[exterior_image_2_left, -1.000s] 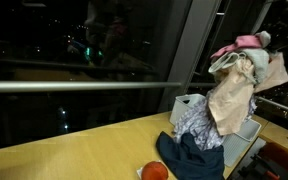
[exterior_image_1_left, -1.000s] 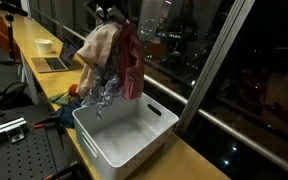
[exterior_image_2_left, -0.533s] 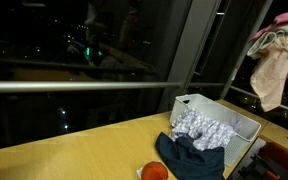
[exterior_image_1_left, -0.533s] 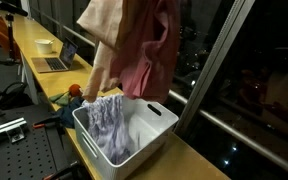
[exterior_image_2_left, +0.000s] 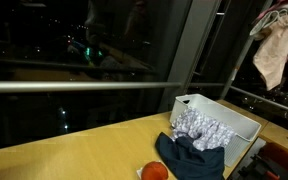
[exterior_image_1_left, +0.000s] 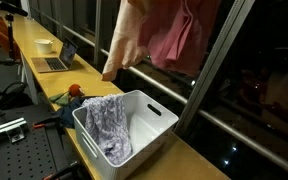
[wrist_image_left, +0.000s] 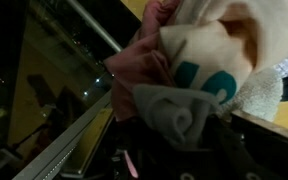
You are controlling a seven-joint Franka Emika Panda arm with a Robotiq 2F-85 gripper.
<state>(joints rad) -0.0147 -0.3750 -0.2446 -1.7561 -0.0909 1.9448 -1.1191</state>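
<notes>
In an exterior view the clothes bundle (exterior_image_1_left: pixel 174 40) hangs at one o'clock, clear above the white bin (exterior_image_1_left: pixel 169 115), where a patterned cloth (exterior_image_1_left: pixel 109 125) lies. In an exterior view the clothes bundle (exterior_image_2_left: pixel 274 50) dangles at two o'clock of the white bin (exterior_image_2_left: pixel 239 122). In the wrist view the gripper (wrist_image_left: pixel 179 140) sits at six o'clock, its jaws clamped on the bunched cloth.

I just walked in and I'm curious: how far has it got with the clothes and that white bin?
Seemingly done: a dark blue garment lies outside the white bin, draped against it. In hand: a beige and pink bundle hangs high in the air, clear of the bin. Left: a patterned cloth lies inside the bin.
</notes>
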